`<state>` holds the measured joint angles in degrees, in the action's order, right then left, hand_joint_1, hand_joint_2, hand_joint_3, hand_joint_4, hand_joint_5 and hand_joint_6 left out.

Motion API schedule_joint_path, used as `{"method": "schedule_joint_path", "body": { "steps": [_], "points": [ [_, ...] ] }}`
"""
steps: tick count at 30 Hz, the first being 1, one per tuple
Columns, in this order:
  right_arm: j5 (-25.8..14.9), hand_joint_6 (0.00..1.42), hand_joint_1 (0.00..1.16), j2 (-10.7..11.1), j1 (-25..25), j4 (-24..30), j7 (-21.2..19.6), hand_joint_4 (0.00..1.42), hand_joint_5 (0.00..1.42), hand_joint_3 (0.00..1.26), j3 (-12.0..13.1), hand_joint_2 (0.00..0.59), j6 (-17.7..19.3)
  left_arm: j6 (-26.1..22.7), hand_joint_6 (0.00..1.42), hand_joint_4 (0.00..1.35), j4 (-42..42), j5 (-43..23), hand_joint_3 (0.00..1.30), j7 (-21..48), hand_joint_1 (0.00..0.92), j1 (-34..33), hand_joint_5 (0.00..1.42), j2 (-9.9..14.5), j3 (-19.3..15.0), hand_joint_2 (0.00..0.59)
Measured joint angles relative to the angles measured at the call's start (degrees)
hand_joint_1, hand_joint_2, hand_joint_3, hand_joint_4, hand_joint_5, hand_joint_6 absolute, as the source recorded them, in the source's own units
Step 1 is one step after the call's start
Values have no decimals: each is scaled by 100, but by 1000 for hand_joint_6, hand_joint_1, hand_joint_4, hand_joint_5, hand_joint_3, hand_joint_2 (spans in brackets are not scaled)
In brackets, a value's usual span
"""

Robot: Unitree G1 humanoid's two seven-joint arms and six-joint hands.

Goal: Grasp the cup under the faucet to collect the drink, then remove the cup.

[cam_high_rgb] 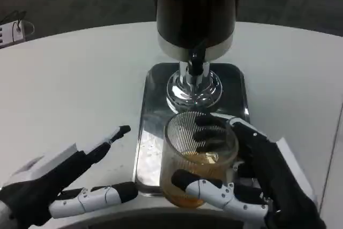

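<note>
A clear glass cup with amber drink in its bottom is held in the air above the steel drip tray, in front of the dispenser's faucet. My right hand grips the cup, thumb across its near side and fingers wrapped around its right and far side. Above the table to the left of the tray is my left hand, holding nothing, fingers apart and pointing toward the tray.
The dark drink dispenser with its chrome base stands at the tray's far end. A white object lies at the table's far left edge. The round white table extends to the left and right.
</note>
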<state>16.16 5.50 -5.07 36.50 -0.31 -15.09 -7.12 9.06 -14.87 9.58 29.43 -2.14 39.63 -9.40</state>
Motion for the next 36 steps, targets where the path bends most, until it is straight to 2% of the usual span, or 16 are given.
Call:
{"method": "schedule_joint_path", "body": {
  "steps": [6, 8, 15, 25, 36],
  "points": [
    [-191, 1393, 913, 319, -6, 449, 405, 1159, 1303, 982, 505, 258, 0, 17, 82, 0, -279, 67, 0, -1, 0, 28, 0, -5, 134, 28],
    [-260, 1394, 912, 469, -9, 552, 575, 1159, 1303, 982, 699, 260, -4, 71, 80, 0, -500, 113, 0, -1, 0, 132, 0, -5, 145, 28],
    [-495, 1394, 903, 770, -32, 928, 955, 1159, 1303, 982, 1203, 263, -5, 241, 50, 0, -1058, 241, 0, -1, 0, 625, 0, -5, 147, 28],
    [-648, 1394, 898, 1053, -281, 1160, 1267, 1159, 1303, 982, 1547, 263, 90, 298, 0, 0, -1658, 657, 0, -135, 0, 1037, 0, -18, -122, 41],
    [-660, 1394, 895, 1166, -770, 1506, 1430, 1159, 1302, 984, 1827, 264, 402, 298, 0, 0, -1952, 913, 0, -186, 0, 1315, 0, -149, -304, 48]
  ]
}}
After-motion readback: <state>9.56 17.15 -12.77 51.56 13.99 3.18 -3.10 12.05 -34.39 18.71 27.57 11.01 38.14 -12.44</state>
